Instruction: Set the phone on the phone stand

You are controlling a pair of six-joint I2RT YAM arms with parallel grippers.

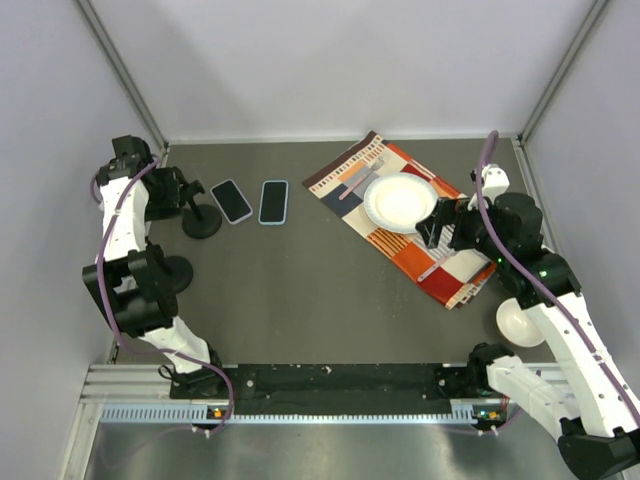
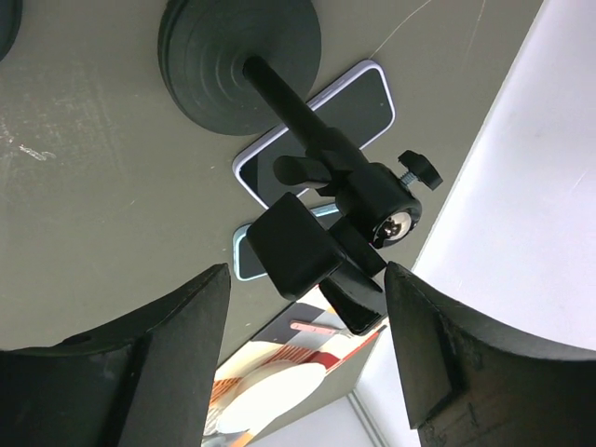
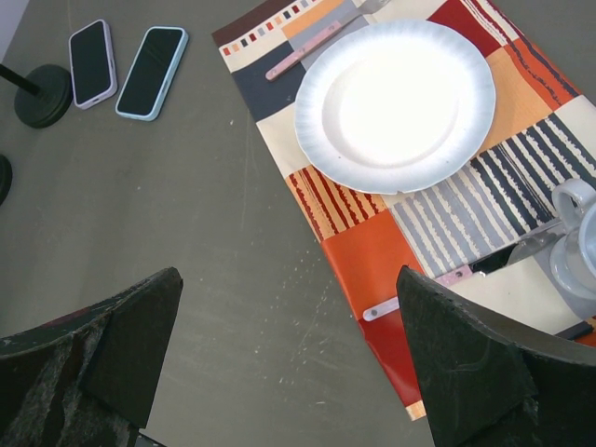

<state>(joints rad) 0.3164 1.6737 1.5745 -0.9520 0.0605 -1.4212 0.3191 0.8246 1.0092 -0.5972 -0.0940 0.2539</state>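
Observation:
Two phones lie flat on the dark table: one in a lavender case (image 1: 231, 200) (image 2: 358, 107) and one in a light blue case (image 1: 273, 201) (image 2: 244, 253), both also at the top left of the right wrist view, lavender (image 3: 92, 62) and blue (image 3: 152, 72). The black phone stand (image 1: 202, 221) sits just left of them; its round base (image 2: 237, 65), its pole and its clamp head (image 2: 300, 247) fill the left wrist view. My left gripper (image 1: 183, 197) (image 2: 303, 340) is open, its fingertips on either side of the clamp head, touching nothing. My right gripper (image 1: 437, 226) (image 3: 289, 354) hangs open and empty over the placemat's edge.
A striped placemat (image 1: 420, 255) at the right carries a white paper plate (image 1: 400, 203), pink cutlery (image 3: 298, 51) and a pale mug (image 3: 575, 247). A white bowl (image 1: 520, 322) sits off its near right corner. A second round black base (image 1: 178, 270) stands beside my left arm.

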